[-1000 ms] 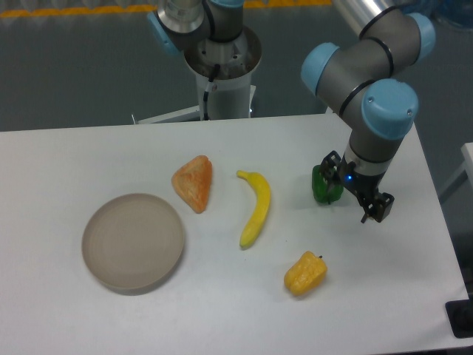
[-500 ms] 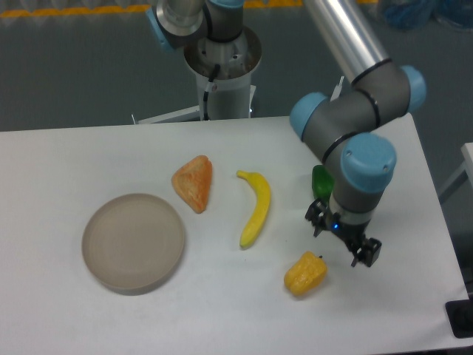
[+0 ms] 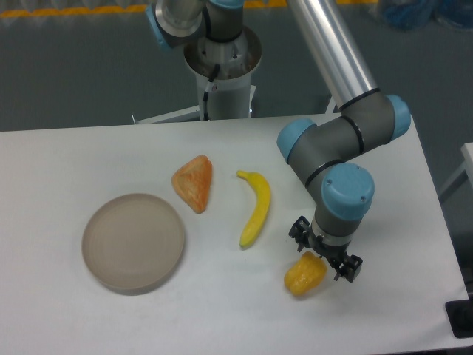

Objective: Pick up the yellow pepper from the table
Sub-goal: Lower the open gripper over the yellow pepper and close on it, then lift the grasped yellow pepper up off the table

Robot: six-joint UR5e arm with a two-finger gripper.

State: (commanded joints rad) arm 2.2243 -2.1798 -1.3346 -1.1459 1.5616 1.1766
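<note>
We can read no text, label, brand, number or sign anywhere in this view. Nothing on the table carries legible print. The arm's housing shows no lettering that we can make out either.

1 yellow pepper (image 3: pixel 304 275), 1 banana (image 3: pixel 256 207), 1 orange wedge-shaped item (image 3: pixel 194 183), 1 grey plate (image 3: pixel 133 242), 1 gripper (image 3: pixel 324 250), 1 table (image 3: pixel 89 159).
</note>
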